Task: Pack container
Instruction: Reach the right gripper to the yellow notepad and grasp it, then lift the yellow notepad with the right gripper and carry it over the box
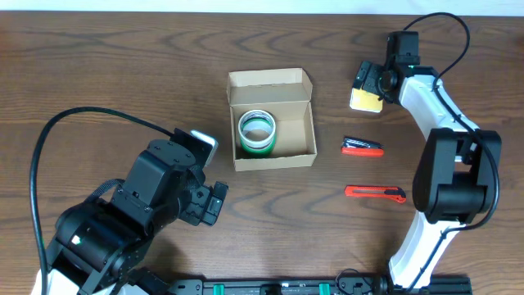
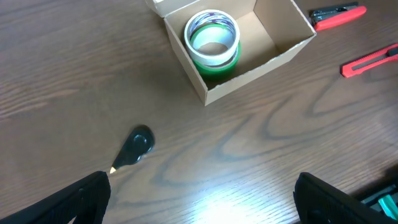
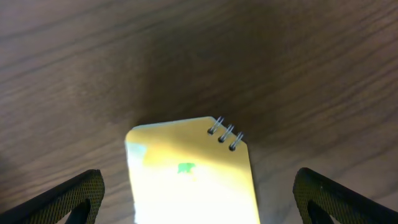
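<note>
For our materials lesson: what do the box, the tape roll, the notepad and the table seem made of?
Box: matte brown cardboard, with folded flaps. Tape roll: glossy green, likely plastic film. Notepad: yellow paper or card cover, bound by shiny, metal-looking wire coils. Table: dark wood grain, possibly laminate; glare suggests a smooth finish.

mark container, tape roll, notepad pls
container [image 1: 296, 129]: overhead view, bare inside floor.
tape roll [image 2: 219, 63]: left wrist view, green outer wall.
notepad [image 3: 189, 183]: right wrist view, yellow cover below the spiral.
</note>
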Controlling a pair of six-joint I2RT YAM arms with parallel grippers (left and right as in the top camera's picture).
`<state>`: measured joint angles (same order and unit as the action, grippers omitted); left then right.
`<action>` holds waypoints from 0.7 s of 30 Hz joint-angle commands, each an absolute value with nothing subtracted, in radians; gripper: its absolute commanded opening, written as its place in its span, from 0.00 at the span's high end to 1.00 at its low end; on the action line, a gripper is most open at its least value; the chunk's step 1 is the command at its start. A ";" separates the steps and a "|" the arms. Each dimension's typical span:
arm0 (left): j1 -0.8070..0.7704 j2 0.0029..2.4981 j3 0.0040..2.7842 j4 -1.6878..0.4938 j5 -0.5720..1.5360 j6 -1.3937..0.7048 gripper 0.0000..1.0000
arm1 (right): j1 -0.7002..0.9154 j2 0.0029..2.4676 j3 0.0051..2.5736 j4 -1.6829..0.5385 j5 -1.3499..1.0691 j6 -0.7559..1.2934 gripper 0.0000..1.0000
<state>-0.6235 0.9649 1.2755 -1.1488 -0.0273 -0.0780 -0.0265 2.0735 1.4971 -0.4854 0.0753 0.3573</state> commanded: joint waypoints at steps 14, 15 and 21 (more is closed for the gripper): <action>-0.620 0.960 1.271 -1.153 -0.036 -0.075 0.05 | 0.031 2.154 1.519 -0.430 0.128 0.298 0.01; -0.620 0.960 1.271 -1.153 -0.036 -0.075 0.05 | 0.033 2.159 1.519 -0.427 0.128 0.298 0.01; -0.620 0.960 1.271 -1.153 -0.036 -0.075 0.05 | 0.035 2.181 1.519 -0.422 0.141 0.298 0.01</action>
<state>-0.6235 0.9649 1.2755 -1.1488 -0.0273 -0.0780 0.0299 2.1521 1.4982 -0.4248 0.1123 0.3164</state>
